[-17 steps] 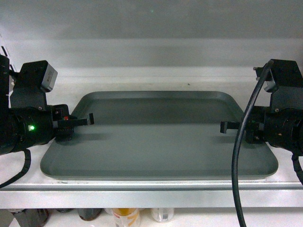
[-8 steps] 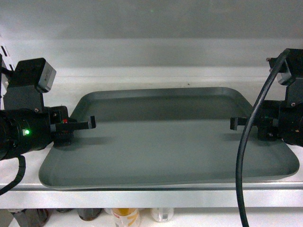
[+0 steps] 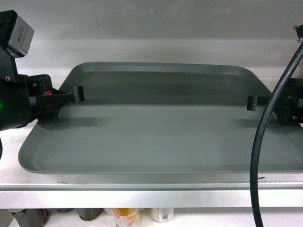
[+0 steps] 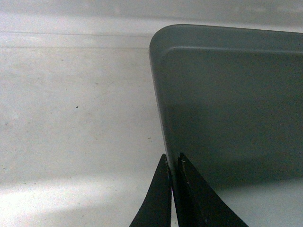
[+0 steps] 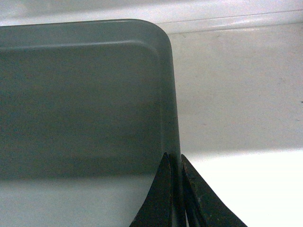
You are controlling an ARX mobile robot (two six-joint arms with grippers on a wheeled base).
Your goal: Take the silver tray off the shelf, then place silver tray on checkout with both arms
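Observation:
The silver tray (image 3: 161,132) is a flat grey-green rectangle held over the white shelf (image 3: 142,194), its front edge out past the shelf's lip. My left gripper (image 3: 78,94) is shut on the tray's left rim (image 4: 163,118), one finger outside and one inside. At the opposite side my right gripper (image 3: 252,102) is shut on the right rim (image 5: 174,109) in the same way. The left gripper (image 4: 173,163) and the right gripper (image 5: 174,161) each pinch the thin rim edge in the wrist views. The checkout is out of view.
The shelf's white back panel (image 3: 151,47) rises behind the tray. Under the shelf board stand several bottles and jars (image 3: 125,217). A thick black cable (image 3: 265,142) hangs across the right of the head view. White shelf surface (image 4: 71,118) lies beside the tray.
Both grippers have drawn the tray toward the camera and lifted it; it looks larger and overhangs the shelf's front lip. The arms have spread toward the frame edges.

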